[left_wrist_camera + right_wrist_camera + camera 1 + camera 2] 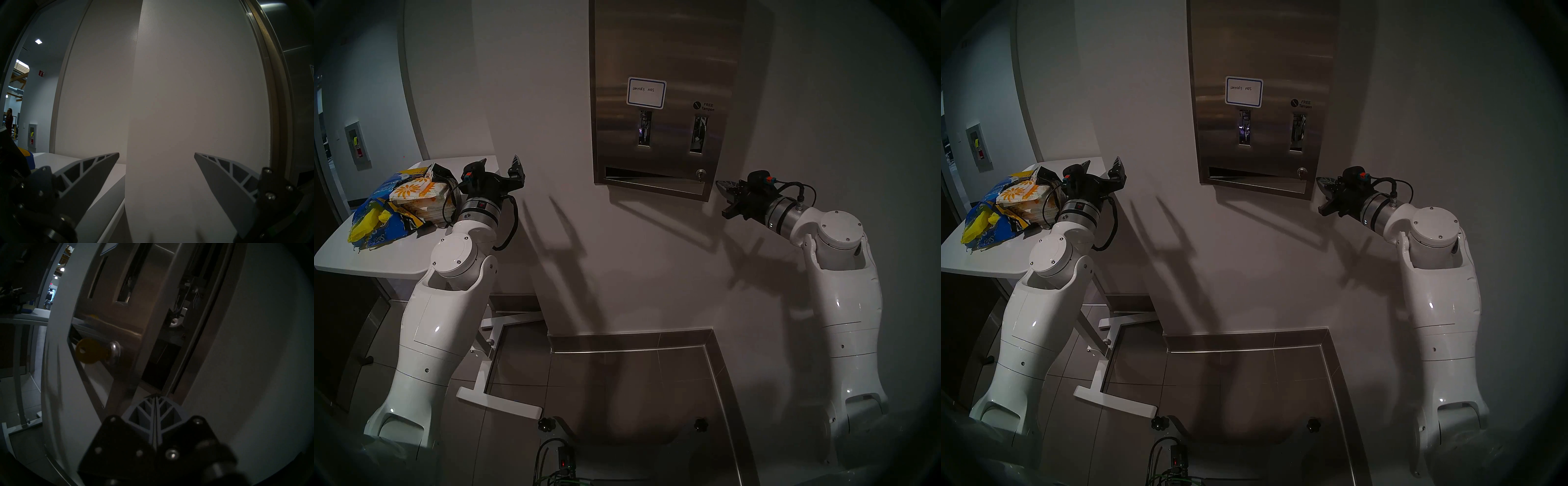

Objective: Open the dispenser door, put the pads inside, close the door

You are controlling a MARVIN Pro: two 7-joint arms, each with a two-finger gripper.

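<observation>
The brushed-steel dispenser door with its blue-bordered label hangs on the wall ahead. In the right wrist view the door stands slightly ajar, and the dispenser interior shows in the gap. A yellow key sits in the lock. My right gripper is shut and empty, its tip at the door's lower right edge. The pads, white with orange flowers, lie stacked on the table. My left gripper is open and empty, just right of them.
A torn blue-and-yellow bag lies by the pads on the white table at the left. The table's white legs spread over the tiled floor. A steel rim runs along the floor on the right.
</observation>
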